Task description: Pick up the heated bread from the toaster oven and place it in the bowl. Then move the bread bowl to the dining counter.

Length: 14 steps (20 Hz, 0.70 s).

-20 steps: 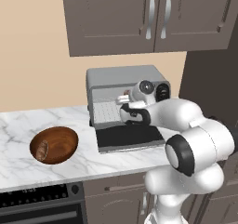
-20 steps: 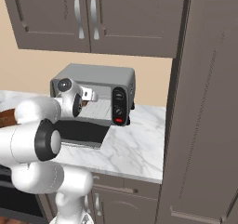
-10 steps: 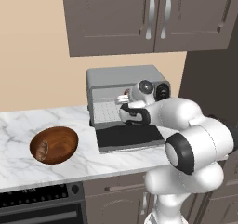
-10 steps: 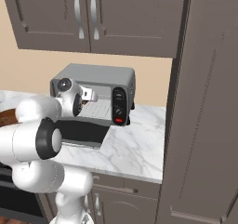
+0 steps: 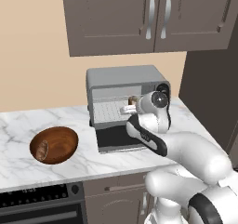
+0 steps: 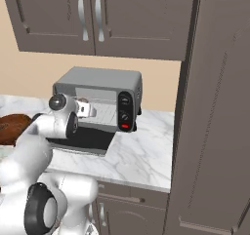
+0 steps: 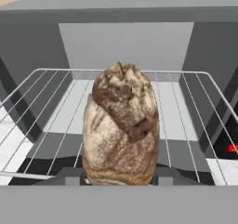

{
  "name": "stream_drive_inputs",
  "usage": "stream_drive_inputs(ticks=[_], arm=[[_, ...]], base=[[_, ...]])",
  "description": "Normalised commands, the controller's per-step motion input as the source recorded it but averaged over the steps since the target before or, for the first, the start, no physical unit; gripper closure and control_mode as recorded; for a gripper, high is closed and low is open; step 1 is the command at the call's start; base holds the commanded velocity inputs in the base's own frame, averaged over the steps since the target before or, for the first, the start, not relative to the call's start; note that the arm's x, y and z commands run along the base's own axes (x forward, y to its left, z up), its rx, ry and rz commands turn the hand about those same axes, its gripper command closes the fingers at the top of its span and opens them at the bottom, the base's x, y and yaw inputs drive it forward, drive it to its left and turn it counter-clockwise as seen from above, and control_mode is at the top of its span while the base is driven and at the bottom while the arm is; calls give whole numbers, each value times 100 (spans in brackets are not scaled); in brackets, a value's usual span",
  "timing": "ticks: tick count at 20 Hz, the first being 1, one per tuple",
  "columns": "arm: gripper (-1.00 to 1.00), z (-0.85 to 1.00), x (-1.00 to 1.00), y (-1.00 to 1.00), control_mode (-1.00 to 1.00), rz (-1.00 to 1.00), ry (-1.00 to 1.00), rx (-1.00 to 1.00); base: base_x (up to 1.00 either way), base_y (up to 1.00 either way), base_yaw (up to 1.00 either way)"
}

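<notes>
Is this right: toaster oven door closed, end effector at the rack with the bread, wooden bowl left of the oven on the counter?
Not quite. The toaster oven door is open, dropped flat in the left base view. The rest holds: end effector at the rack, bread between its fingers, bowl left of the oven.

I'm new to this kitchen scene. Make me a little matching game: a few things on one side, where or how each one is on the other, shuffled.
Things:
1. heated bread
2. bowl
3. toaster oven
4. red button

Places or states:
A. door dropped open, under the wall cabinets
B. in the gripper's fingers, over the wire rack
C. on the oven's black side panel
D. on the marble worktop, left of the oven

Pairs: 1-B, 2-D, 3-A, 4-C
</notes>
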Motion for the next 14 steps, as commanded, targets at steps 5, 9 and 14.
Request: stream_drive_inputs(ticks=[5, 9, 14], arm=[[100, 98, -100, 7, -100, 19, -1, 0], [100, 100, -100, 31, -100, 23, 9, 0], [100, 99, -100, 55, -100, 24, 18, -10]], base=[[0, 0, 0], [0, 0, 0], [0, 0, 0]])
